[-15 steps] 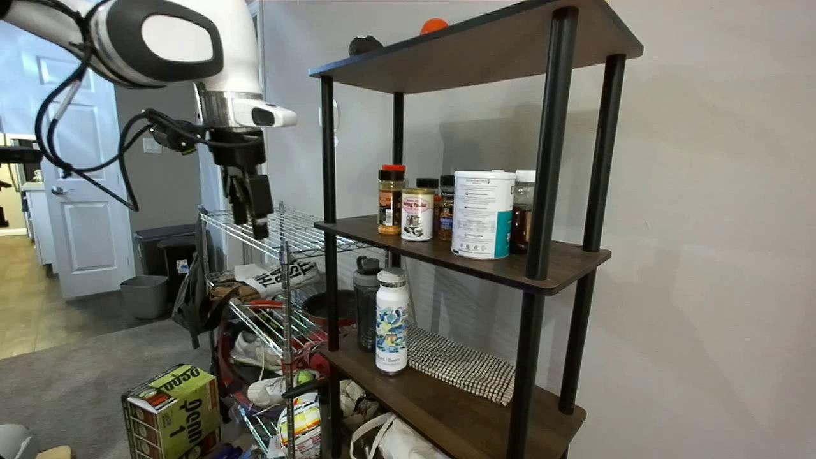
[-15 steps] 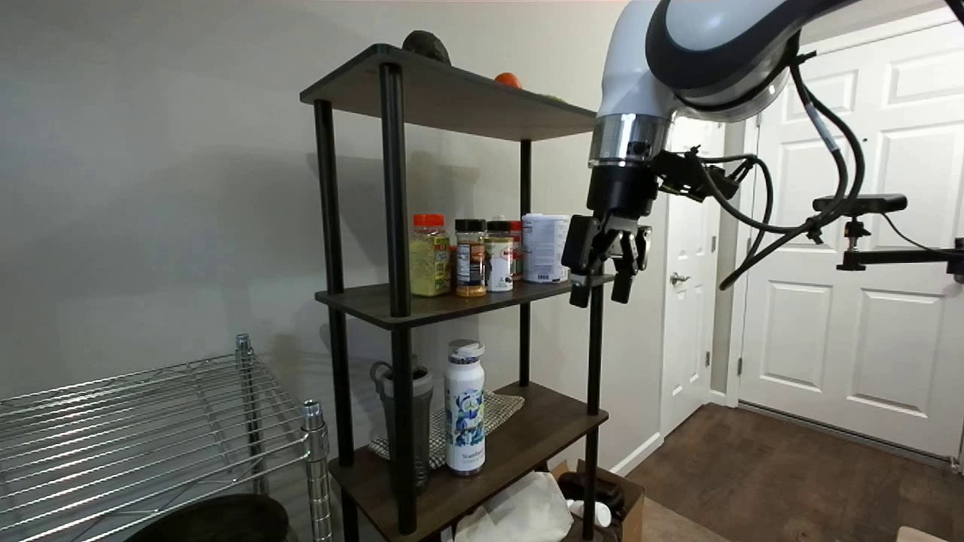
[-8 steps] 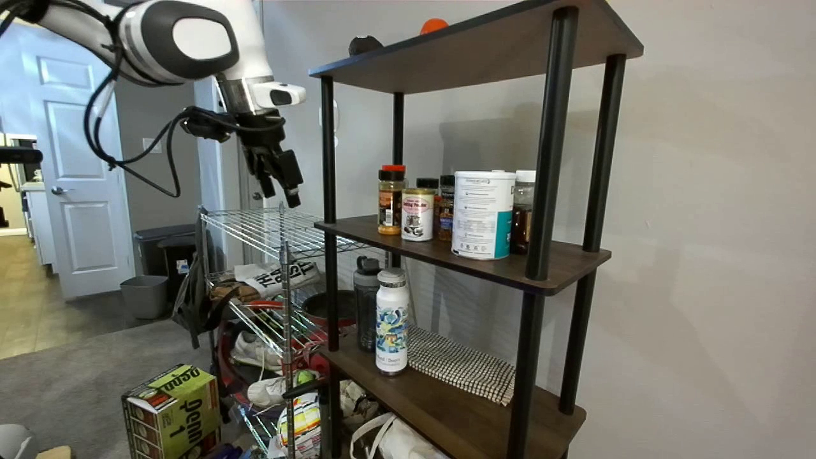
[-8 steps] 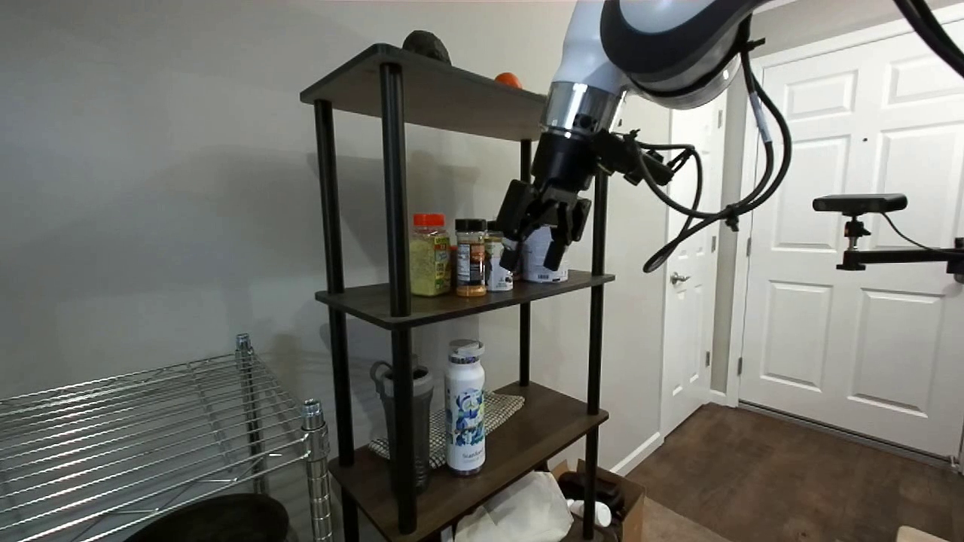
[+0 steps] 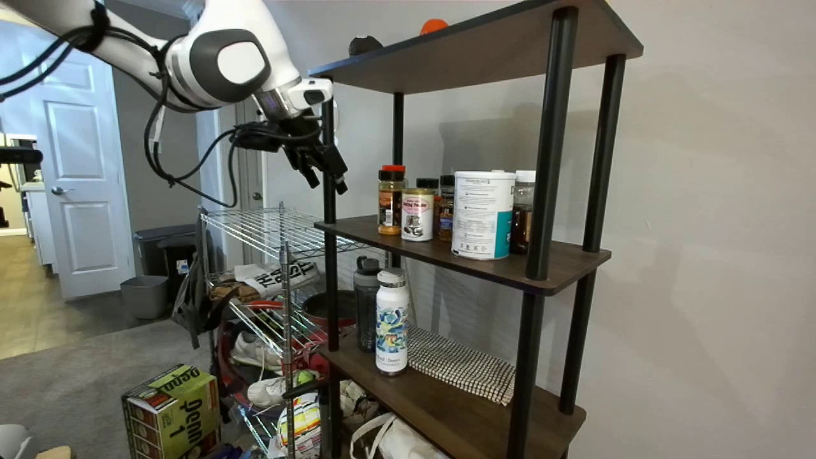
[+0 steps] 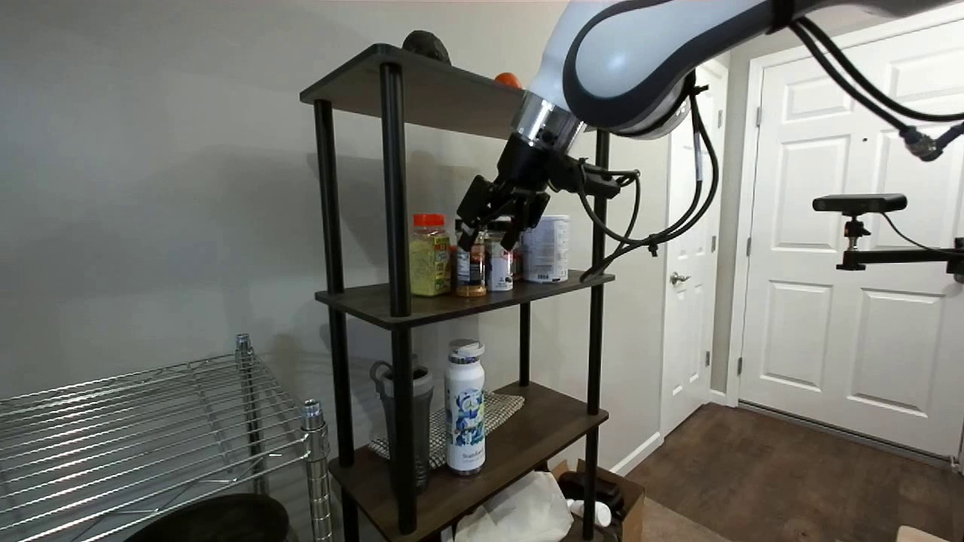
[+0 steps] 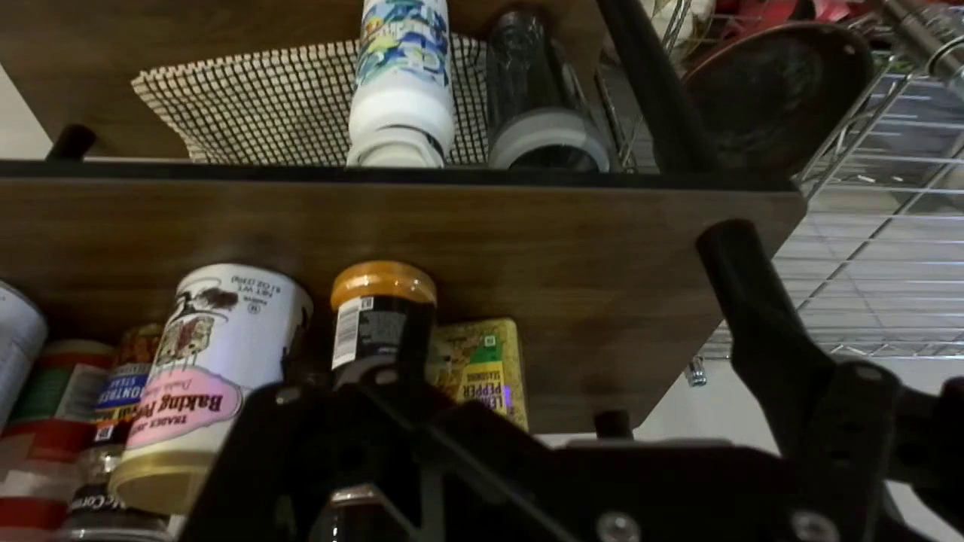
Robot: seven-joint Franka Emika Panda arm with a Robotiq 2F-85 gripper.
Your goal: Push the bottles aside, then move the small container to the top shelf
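Gripper (image 6: 489, 239) released, jaws wide; baking powder can (image 7: 207, 342) partly blocks McCormick bottle (image 7: 124, 388); white canister (image 5: 482, 215) stands near.

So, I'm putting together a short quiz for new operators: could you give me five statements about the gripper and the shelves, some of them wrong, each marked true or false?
1. The gripper is open and holds nothing. True.
2. An orange thing sits on the top shelf. True.
3. The gripper is higher than the top shelf. False: it is lower than that board.
4. The amber, dark-capped bottle stands beside the baking powder can. True.
5. That bottle and that can both stand on the top shelf. False: both stand on the next shelf down.
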